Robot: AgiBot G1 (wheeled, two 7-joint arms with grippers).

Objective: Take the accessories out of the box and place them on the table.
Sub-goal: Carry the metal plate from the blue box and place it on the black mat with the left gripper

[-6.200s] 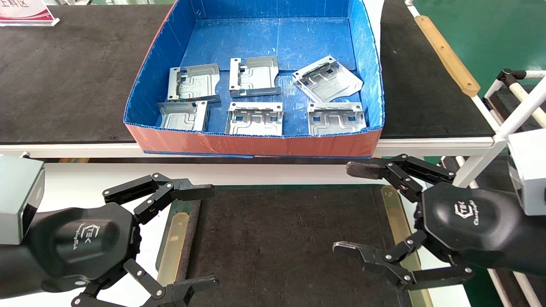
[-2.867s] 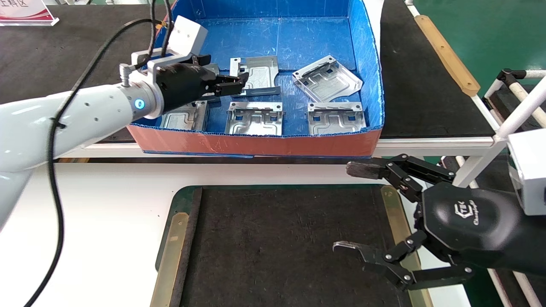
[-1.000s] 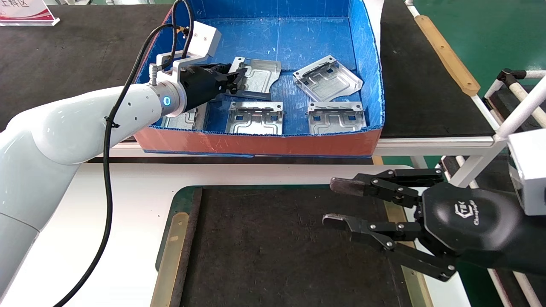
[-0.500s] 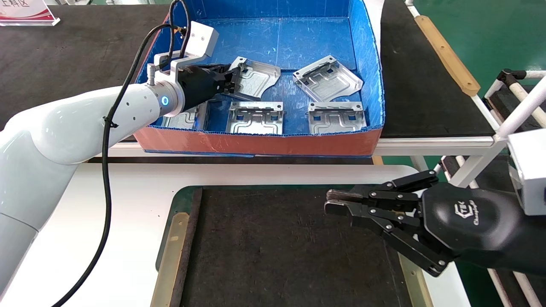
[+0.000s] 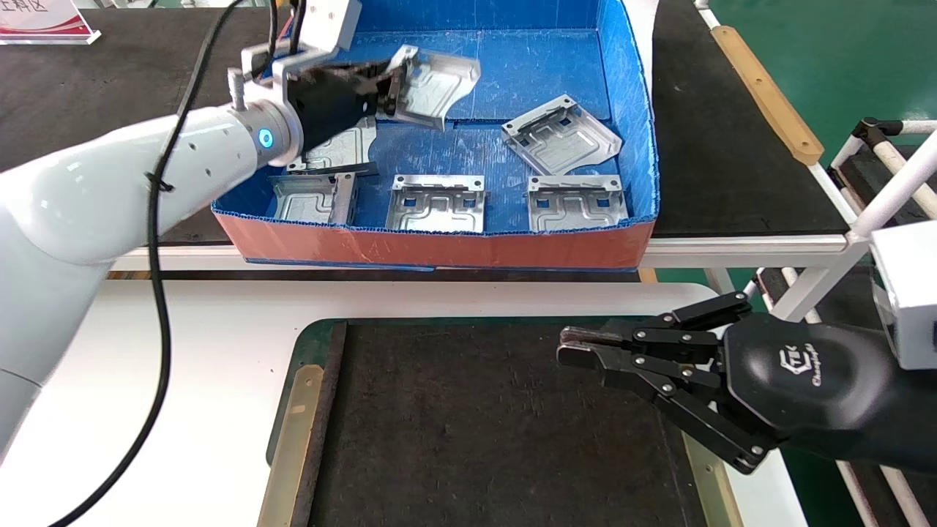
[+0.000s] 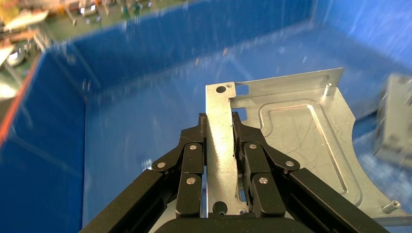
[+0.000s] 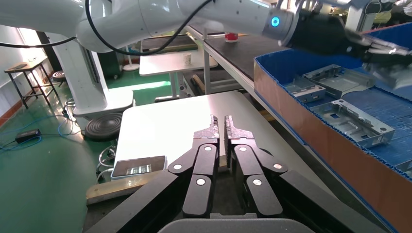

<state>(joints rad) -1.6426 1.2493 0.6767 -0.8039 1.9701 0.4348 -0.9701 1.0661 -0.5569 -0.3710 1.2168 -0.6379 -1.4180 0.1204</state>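
Note:
My left gripper (image 5: 392,80) is shut on the bent flange of one silvery accessory plate (image 5: 433,86) and holds it tilted above the floor of the blue box (image 5: 622,88). In the left wrist view the plate (image 6: 296,136) stands clamped between the fingers (image 6: 192,145). Several more plates lie in the box: one partly behind the left wrist (image 5: 344,146), three in the near row (image 5: 313,199) (image 5: 438,203) (image 5: 577,203), and one tilted at the right (image 5: 560,135). My right gripper (image 5: 567,347) is shut and empty over the dark mat of the table (image 5: 476,432).
The box sits on a long black-topped bench (image 5: 110,132) behind the white table. Brass-coloured strips (image 5: 293,432) edge the mat. A white tube frame (image 5: 893,190) stands at the right. In the right wrist view the box's orange wall (image 7: 316,126) runs alongside the table.
My left gripper has lifted the plate up and toward the back of the box. The right gripper closed over the last second and has stayed still since.

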